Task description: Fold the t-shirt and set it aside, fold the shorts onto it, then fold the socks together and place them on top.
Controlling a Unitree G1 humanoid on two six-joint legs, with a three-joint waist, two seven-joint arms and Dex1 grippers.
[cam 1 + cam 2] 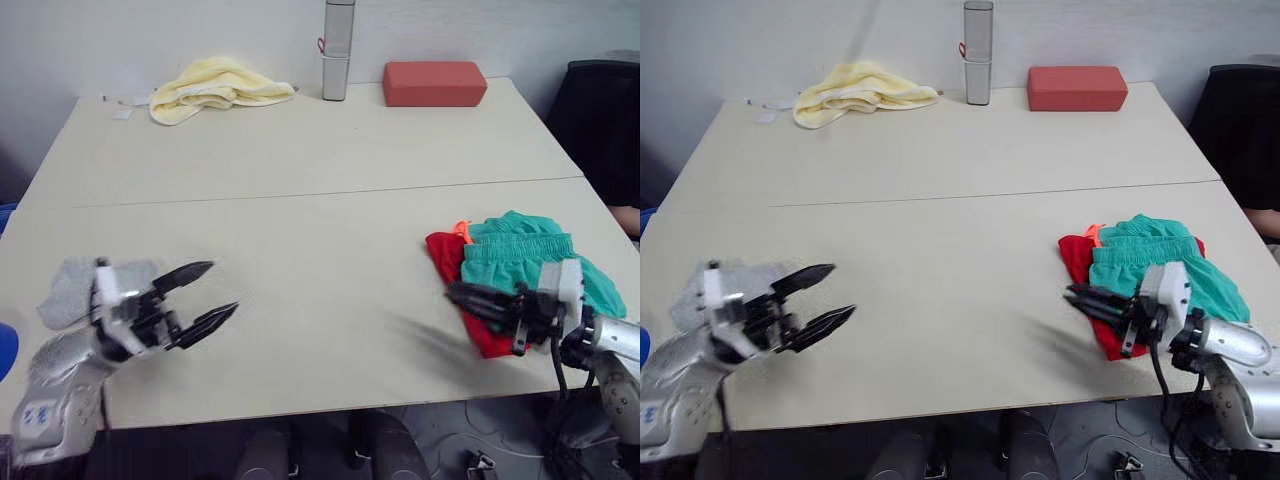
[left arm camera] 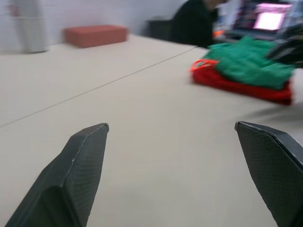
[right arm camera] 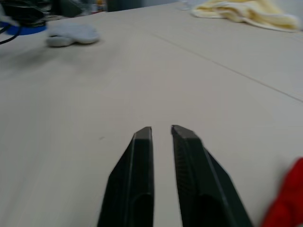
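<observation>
The red t-shirt (image 1: 446,256) lies folded near the table's right front edge, with the teal shorts (image 1: 516,256) folded on top of it and an orange drawstring showing. My right gripper (image 1: 452,293) hovers at the pile's front left corner, shut with nothing in it, pointing left over bare table. The grey socks (image 1: 72,290) lie flat at the table's left front. In front of the socks and just to their right is my left gripper (image 1: 222,288), open wide and empty, pointing right.
At the table's (image 1: 300,200) back edge lie a pale yellow towel (image 1: 215,88), an upright silver cylinder (image 1: 337,50) and a brick-red block (image 1: 434,83). A black chair (image 1: 605,110) stands beyond the right edge. A blue object (image 1: 5,350) sits off the left edge.
</observation>
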